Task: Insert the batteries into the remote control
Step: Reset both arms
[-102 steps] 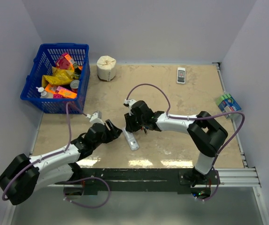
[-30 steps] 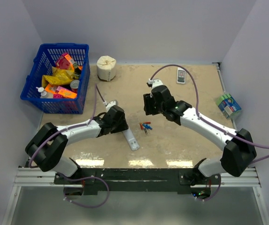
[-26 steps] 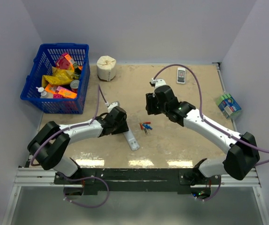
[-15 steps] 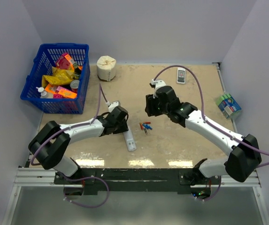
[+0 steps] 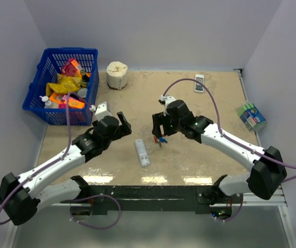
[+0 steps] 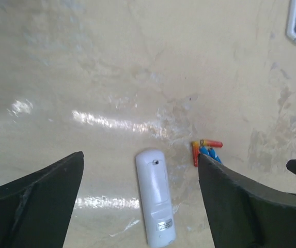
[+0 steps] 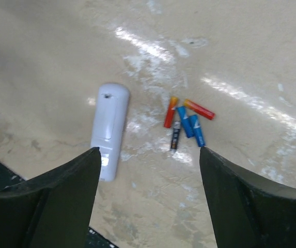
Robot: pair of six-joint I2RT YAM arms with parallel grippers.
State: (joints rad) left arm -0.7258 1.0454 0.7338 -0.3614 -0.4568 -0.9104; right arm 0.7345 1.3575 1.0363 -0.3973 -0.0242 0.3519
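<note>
Beige tabletop (image 5: 137, 98), pale walls around. Both pincers are spread wide and nothing is held. The left gripper (image 6: 140, 156) hangs behind and to the left of the remote control (image 5: 142, 153), the right gripper (image 7: 150, 150) over the batteries (image 5: 160, 139), which are clustered just right of the remote. The remote is laid back-up near front centre, long axis near-to-far, far end tipped slightly left. Suggested: one outer battery should be singled out and pinched mid-length. The cover probably has to be opened first.

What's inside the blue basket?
The blue basket holds a yellow bag, an orange box, a pink carton and a white bottle. Whatever lies underneath them is covered.
</note>
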